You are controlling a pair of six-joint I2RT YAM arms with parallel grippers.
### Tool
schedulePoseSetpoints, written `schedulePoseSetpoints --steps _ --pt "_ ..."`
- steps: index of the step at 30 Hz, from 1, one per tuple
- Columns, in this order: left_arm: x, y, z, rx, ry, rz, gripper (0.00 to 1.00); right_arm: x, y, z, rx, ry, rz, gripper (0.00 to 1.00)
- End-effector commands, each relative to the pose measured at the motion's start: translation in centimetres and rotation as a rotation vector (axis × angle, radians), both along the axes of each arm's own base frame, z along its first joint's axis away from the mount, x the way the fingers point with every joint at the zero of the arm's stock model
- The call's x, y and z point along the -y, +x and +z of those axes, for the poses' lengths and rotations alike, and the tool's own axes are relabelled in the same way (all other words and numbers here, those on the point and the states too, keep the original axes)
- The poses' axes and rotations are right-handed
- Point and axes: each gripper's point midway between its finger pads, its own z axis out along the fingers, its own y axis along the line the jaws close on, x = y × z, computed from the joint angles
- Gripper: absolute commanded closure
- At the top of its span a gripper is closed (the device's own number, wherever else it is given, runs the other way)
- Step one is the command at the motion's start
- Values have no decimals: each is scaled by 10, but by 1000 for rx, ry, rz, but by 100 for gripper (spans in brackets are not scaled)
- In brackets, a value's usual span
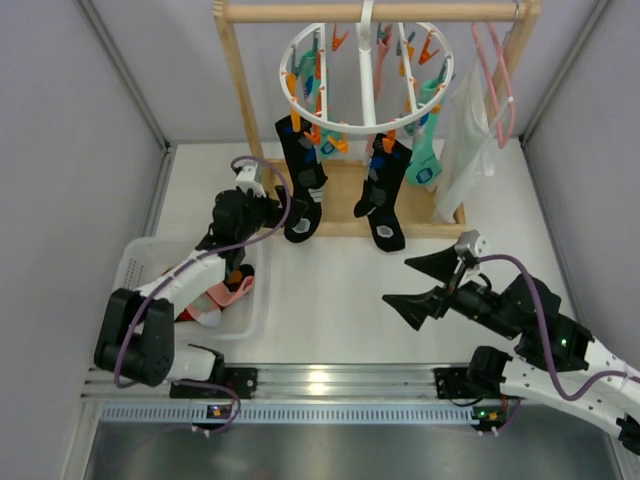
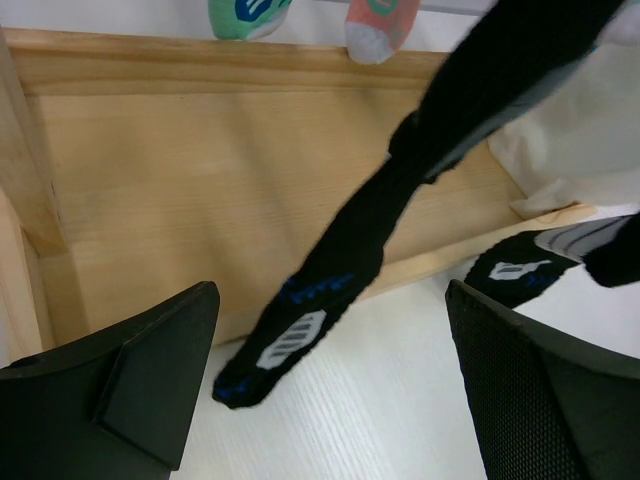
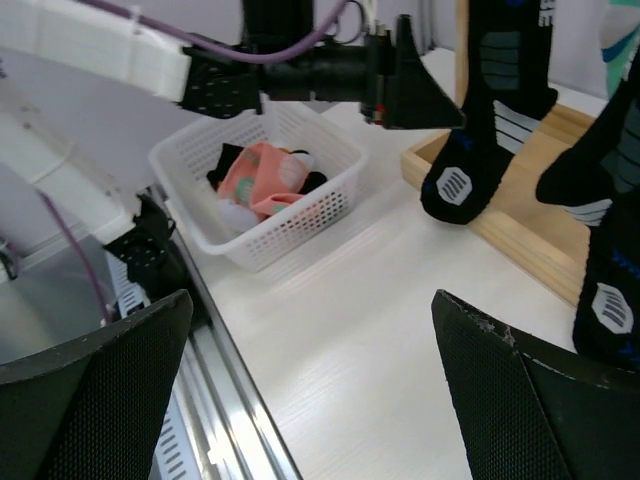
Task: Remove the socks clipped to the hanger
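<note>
Operator: Black socks (image 1: 300, 170) hang clipped to the hanger (image 1: 367, 125), seen in all three views. I read left gripper (image 2: 332, 300) and right gripper (image 1: 397, 280) wide, empty.

Observer: Confirmed. Right wrist view details a pink sock (image 3: 262, 175) in the basket (image 3: 300, 228).

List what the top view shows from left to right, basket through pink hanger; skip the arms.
Basket → left black sock → right black sock → teal sock → white cloth → pink hanger

A wooden rack (image 1: 238, 95) is stood just ahead of the left jaws. A white basket (image 1: 128, 262) is set behind them. A pink wire hanger (image 1: 497, 85) and a white cloth (image 1: 462, 150) are hung well beyond the right jaws.
</note>
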Motion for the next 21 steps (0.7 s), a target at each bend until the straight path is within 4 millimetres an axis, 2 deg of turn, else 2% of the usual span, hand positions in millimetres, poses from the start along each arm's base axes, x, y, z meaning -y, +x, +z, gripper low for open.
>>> schedulePoseSetpoints --steps 1,6,9,10,12,15,17,18,19,20,21 --pt "10 32 45 241 8 -66 2 -3 -21 -4 16 -11 118 0" --pt "18 60 38 260 60 -90 2 -9 -30 -6 37 -15 182 1" --pt "32 58 38 253 35 -170 2 -15 -30 -9 41 -22 201 0" --pt "35 59 43 258 24 -184 3 -15 -23 -11 34 -24 169 1" --pt "41 55 42 255 11 -210 9 -14 -14 -6 24 4 117 1" --pt "48 50 41 252 5 -231 57 -9 2 6 5 90 13 1" --pt "50 46 39 249 7 -226 79 -6 -1 17 24 145 16 1" --pt "54 41 44 261 6 -224 88 -6 -2 22 33 174 24 1" --pt "52 40 46 266 9 -190 93 -4 -5 27 42 188 32 1" --pt "50 36 41 254 16 -168 100 -4 -8 30 49 196 44 1" --pt "55 28 53 279 8 -159 100 -3 -9 36 50 210 45 0"
